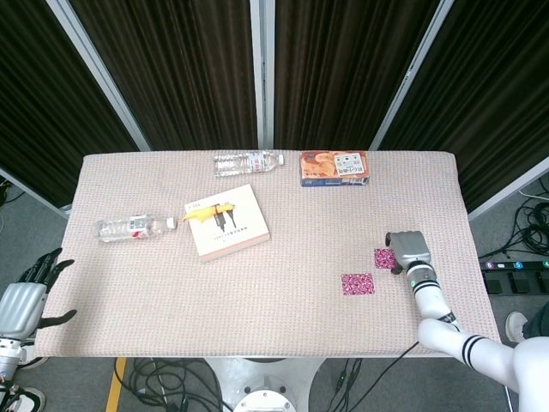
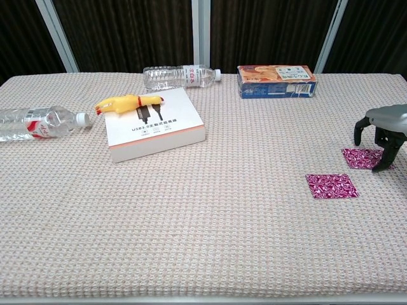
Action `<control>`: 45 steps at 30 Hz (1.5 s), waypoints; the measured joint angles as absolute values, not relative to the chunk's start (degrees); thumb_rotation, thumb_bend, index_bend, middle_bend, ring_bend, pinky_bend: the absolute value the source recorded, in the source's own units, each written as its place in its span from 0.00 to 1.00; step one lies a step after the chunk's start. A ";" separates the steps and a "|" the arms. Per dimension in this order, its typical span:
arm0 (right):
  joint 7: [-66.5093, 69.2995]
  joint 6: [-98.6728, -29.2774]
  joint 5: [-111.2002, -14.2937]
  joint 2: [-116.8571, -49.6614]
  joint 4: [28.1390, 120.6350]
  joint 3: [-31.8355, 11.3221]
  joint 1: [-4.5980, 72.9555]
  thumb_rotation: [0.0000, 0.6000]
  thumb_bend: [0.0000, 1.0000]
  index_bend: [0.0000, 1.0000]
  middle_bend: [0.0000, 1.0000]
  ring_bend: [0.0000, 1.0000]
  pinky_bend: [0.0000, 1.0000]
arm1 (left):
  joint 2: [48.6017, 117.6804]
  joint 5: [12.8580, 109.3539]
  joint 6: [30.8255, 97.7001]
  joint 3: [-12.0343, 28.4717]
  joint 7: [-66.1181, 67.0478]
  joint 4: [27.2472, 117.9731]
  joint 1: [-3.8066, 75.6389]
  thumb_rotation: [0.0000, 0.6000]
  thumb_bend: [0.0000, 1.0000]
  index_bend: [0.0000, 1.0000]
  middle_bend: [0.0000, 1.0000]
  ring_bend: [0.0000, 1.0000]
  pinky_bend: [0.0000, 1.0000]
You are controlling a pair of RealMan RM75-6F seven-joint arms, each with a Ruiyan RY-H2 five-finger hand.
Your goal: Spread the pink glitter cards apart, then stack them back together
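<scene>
My left hand (image 1: 21, 300) is held at the near-left corner of the table (image 1: 283, 326), above its top, fingers spread apart and holding nothing; only the head view shows it.

Nearest to me on the table's right side lies the near pink glitter card (image 2: 331, 185), flat on the woven cloth. Its long axis runs left to right, roughly parallel to the table's front edge. In the head view it appears as a small rectangle (image 1: 358, 283).

Just beyond it and to its right lies the far pink glitter card (image 2: 360, 157), also flat, apart from the near card, its long axis likewise running about left to right. My right hand (image 2: 385, 130) is arched over the right part of this card, fingers curved downward with their tips at or close to the cloth on either side of it. I cannot tell whether the fingertips touch the card or merely bracket it. The head view shows the same hand (image 1: 408, 251) beside the card (image 1: 385, 257).

Farther back, left of centre, a white box (image 2: 154, 124) carries a yellow rubber chicken (image 2: 127, 102) on its far edge. A clear bottle (image 2: 38, 122) lies on its side at the left. At the far edge rest a second bottle (image 2: 180, 76) and a snack box (image 2: 276, 81).
</scene>
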State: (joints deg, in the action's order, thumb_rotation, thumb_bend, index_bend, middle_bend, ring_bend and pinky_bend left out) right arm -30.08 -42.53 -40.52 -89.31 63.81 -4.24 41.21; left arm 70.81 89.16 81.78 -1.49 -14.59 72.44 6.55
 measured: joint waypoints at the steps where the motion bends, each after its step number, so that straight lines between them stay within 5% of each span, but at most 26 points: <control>1: -30.09 -42.55 -40.50 -89.15 64.03 -4.28 41.23 1.00 0.00 0.36 0.92 0.96 0.96 | 70.78 89.17 81.81 -1.48 -14.58 72.49 6.56 1.00 0.00 0.21 0.14 0.09 0.23; 28: -40.77 -51.10 -37.12 -85.57 84.62 -1.82 44.58 1.00 0.00 0.36 0.92 0.96 0.96 | 69.18 89.54 83.09 -1.17 -13.50 75.25 6.49 1.00 0.00 0.21 0.14 0.09 0.23; 45: -45.07 -55.79 -36.05 -87.86 88.16 0.87 44.67 1.00 0.00 0.36 0.93 0.96 0.96 | 68.75 89.72 83.89 -1.21 -13.36 75.83 6.08 1.00 0.00 0.21 0.14 0.09 0.23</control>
State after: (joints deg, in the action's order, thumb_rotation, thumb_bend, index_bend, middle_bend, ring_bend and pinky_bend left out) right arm -45.07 -55.79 -36.05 -87.86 88.16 0.87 44.67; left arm 68.75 89.72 83.89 -1.21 -13.36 75.83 6.08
